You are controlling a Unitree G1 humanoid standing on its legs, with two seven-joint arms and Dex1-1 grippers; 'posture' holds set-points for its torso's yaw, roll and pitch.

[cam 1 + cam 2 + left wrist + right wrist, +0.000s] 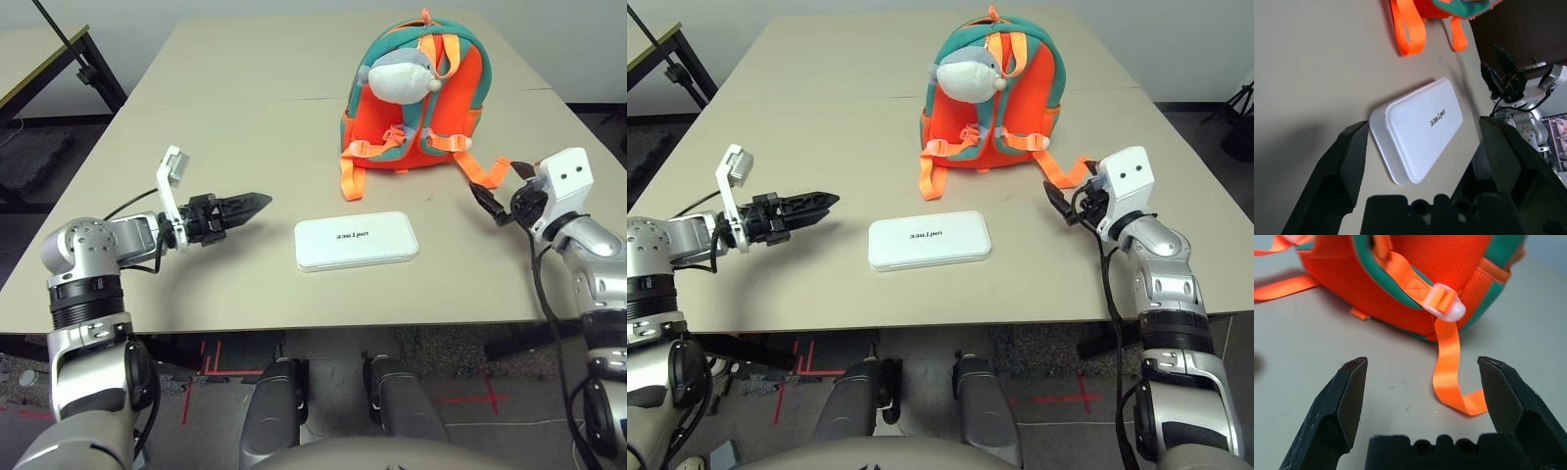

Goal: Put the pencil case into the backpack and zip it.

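- My left pincer [257, 204] hovers just above the table [196, 108], fingers spread wide apart, nothing between them.
- Pencil case [356, 241] lies flat on the table straight ahead of my left fingertips, near but not touching. Lettering side up.
- In the left wrist view the pencil case [1418, 129] sits between my two left fingers [1344, 166], further out than their tips.
- My right pincer [1058, 201] is also open, fingers wide apart, empty, low over the table.
- Backpack [416, 93] stands upright on the table, strap side toward me, just beyond my right pincer and well past the case.
- One loose orange strap [1449, 367] trails on the table between my right fingers [1347, 401]; no contact.
- Grey-white plush toy [397, 73] hangs at the top of the backpack.
- Case is outside the backpack, apart from it.
- Can't tell the zipper state from here.
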